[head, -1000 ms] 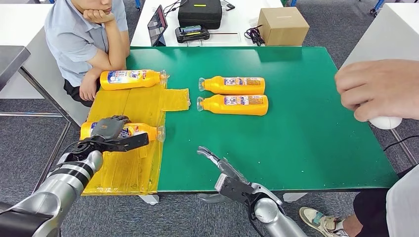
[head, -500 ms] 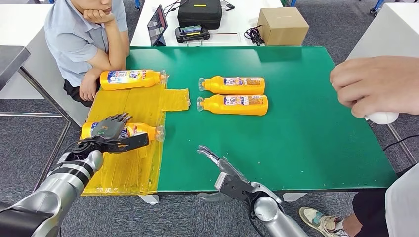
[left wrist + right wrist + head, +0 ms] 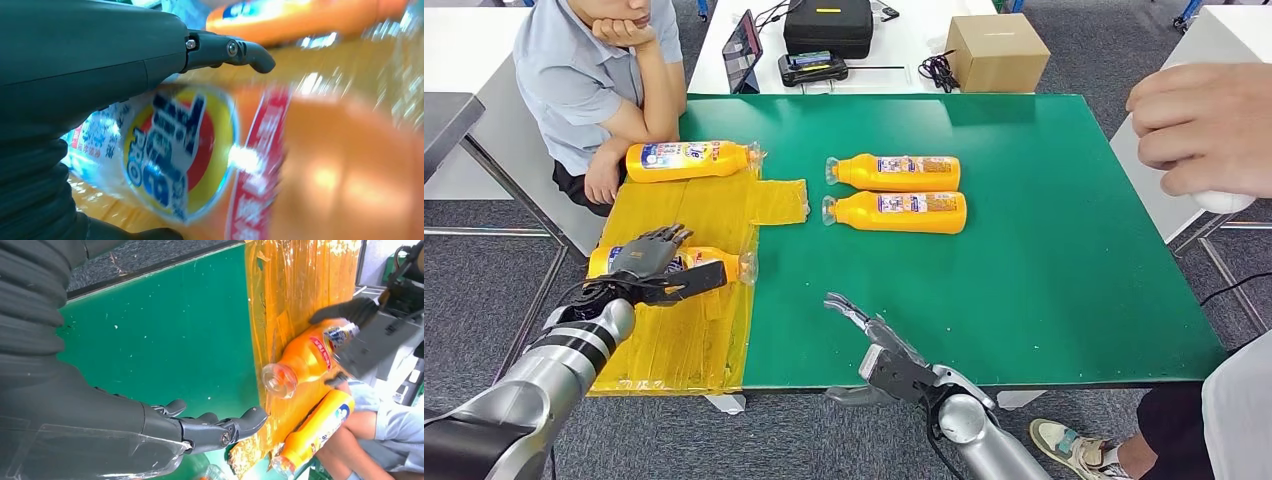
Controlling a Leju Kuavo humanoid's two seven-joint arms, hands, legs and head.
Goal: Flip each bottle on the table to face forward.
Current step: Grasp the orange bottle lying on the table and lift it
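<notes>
Several orange bottles lie on their sides on the green table (image 3: 1044, 250). One is at the far left (image 3: 689, 160), two sit side by side in the middle (image 3: 894, 172) (image 3: 896, 212), and a near-left bottle (image 3: 719, 264) rests on the yellow sheet (image 3: 674, 340). My left hand (image 3: 649, 262) straddles that near-left bottle, fingers fanned over its far side and thumb along its near side. Its label (image 3: 175, 150) fills the left wrist view, blurred. My right hand (image 3: 879, 345) hovers open at the table's near edge, holding nothing (image 3: 210, 432).
A person sits at the far left corner, arm (image 3: 609, 175) close to the far-left bottle. Another person's hand (image 3: 1204, 130) holds a white object over the right edge. A cardboard box (image 3: 996, 52), black case (image 3: 828, 25) and tablet (image 3: 742, 50) stand on the white table behind.
My left hand's fingers have uncurled and lifted off the near-left bottle, which has barely shifted. The person's hand on the right has risen and moved further right. My right hand is nearly still.
</notes>
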